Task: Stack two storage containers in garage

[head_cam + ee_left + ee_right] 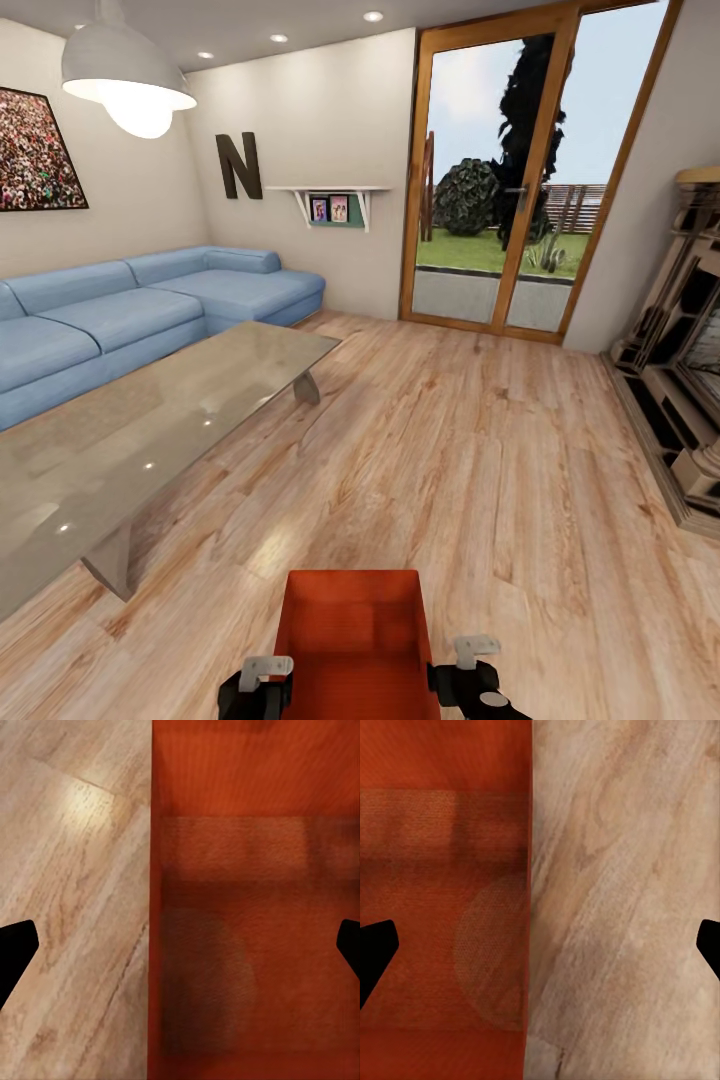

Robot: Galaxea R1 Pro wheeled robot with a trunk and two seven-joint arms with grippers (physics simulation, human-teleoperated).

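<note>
Pointing lengthwise away from the robot, the storage container [352, 640] sits between both arms' wide-spread jaws.

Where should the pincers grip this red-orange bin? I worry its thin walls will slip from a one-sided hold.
Grip the storage container by its two long side walls, one pincer per wall, coming from above. It is open-topped, so each thin rim can pass between fingers. The left pincer and right pincer each already straddle a wall, one finger inside, one over the wood floor.
</note>
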